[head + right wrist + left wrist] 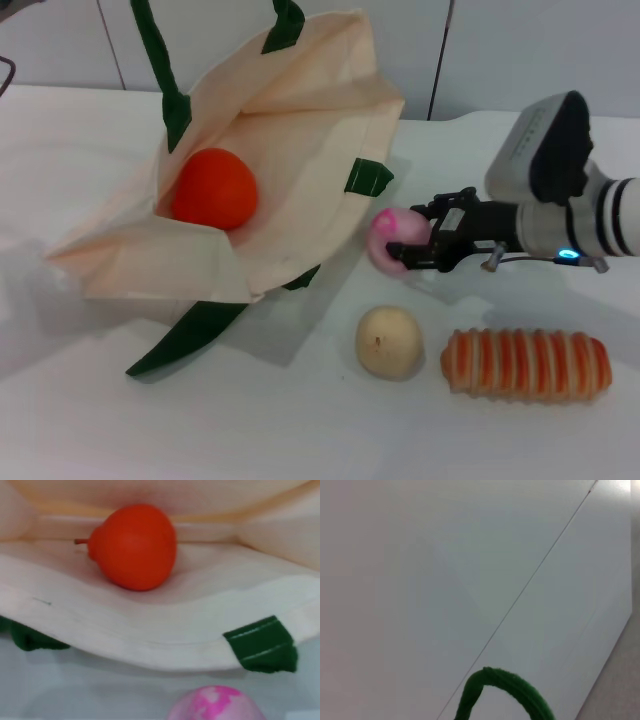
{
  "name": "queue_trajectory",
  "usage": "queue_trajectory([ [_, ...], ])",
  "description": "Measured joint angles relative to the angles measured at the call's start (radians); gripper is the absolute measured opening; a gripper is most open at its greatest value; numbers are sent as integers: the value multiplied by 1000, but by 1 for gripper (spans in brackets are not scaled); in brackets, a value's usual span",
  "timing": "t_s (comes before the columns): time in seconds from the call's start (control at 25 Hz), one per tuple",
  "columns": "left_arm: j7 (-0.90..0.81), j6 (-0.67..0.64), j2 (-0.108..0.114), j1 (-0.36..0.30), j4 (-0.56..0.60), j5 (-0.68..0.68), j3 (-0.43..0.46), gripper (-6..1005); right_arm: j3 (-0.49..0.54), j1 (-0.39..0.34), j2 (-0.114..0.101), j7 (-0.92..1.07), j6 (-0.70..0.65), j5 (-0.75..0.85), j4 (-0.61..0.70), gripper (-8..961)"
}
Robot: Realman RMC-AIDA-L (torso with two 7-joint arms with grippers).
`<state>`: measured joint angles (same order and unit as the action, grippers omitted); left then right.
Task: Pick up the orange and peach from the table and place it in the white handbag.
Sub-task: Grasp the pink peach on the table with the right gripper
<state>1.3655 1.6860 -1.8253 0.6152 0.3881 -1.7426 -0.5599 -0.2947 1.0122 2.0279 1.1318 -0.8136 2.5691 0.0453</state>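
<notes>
Site: I read this as a lab test setup | bare white table (80, 420) | plain white wall panels (520, 50) behind

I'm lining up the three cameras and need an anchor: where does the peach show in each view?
Head view: the peach is right of centre, just off the white handbag's open mouth, at the tip of the right tool.
Left wrist view: not in it.
Right wrist view: bottom edge, right of centre, partly cut off.
Shared landmark: the red-orange pear inside the bag, also seen in the right wrist view.
</notes>
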Motion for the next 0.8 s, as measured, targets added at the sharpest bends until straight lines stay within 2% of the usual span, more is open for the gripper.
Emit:
queue_trajectory([
  [0.44,0,0,2,-4,0,0,0,140,82,-72,1,41,-188,-2,188,636],
  [0.64,0,-1,2,-3,0,2,0,140,106,-69,2,40,-294,-17,241,614],
  [0.8,0,-3,2,3,0,5,0,141,99,-32,3,30,-369,-51,251,599],
])
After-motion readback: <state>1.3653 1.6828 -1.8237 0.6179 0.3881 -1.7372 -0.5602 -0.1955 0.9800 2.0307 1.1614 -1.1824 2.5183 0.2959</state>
